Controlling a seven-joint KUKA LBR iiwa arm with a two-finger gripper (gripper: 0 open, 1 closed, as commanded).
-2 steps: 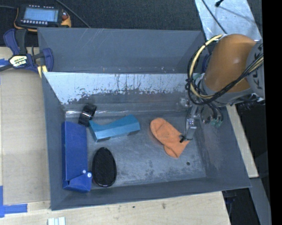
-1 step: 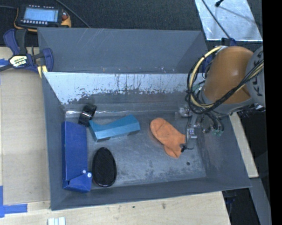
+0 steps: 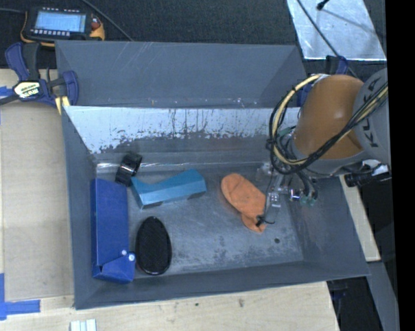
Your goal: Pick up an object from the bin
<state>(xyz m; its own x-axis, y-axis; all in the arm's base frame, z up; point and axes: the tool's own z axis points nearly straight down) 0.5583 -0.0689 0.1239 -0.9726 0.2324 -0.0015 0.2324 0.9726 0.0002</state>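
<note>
Long box [image 3: 108, 224] along the bin's [image 3: 192, 121] left wall, oval pad [image 3: 153, 245] beside it (lower left), clip [image 3: 128, 166] above, wedge [image 3: 169, 188] at centre, soft lump [image 3: 240, 194] further right

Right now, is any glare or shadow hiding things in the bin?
Camera view: a bright band crosses the bin's back wall, above all the things; same view, the orange lump by the arm stands out plainly from the grey floor; same view, the black oval at front left is dark, outline readable.
</note>
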